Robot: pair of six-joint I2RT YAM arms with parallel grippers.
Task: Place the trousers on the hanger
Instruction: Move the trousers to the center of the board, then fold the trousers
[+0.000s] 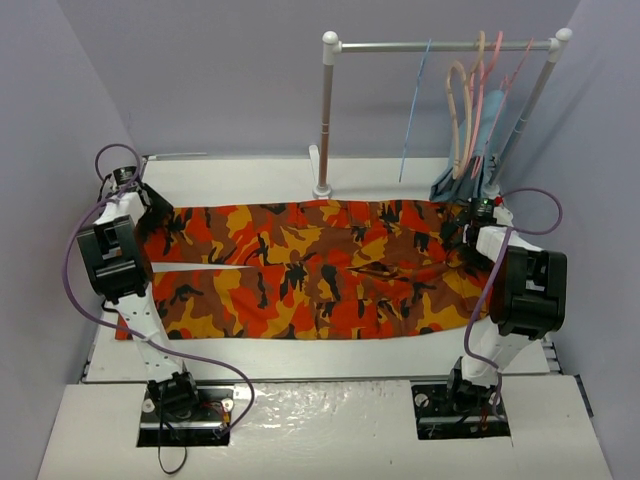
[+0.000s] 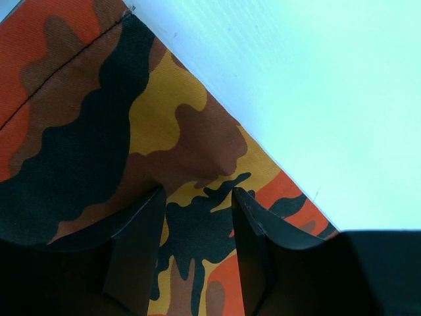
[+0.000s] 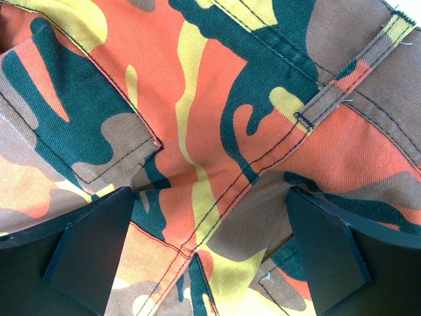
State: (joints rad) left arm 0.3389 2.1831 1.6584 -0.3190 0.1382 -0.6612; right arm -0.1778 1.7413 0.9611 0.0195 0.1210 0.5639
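Trousers (image 1: pixel 320 270): apparent belt loop (image 3: pixel 354 71), wrist-only

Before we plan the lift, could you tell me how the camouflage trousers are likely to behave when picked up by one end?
The trousers lie flat with soft creases, so they will probably sag limply from any grip. The woven, seamed cloth looks grippy rather than slippery. Being long, the free end will likely drag.
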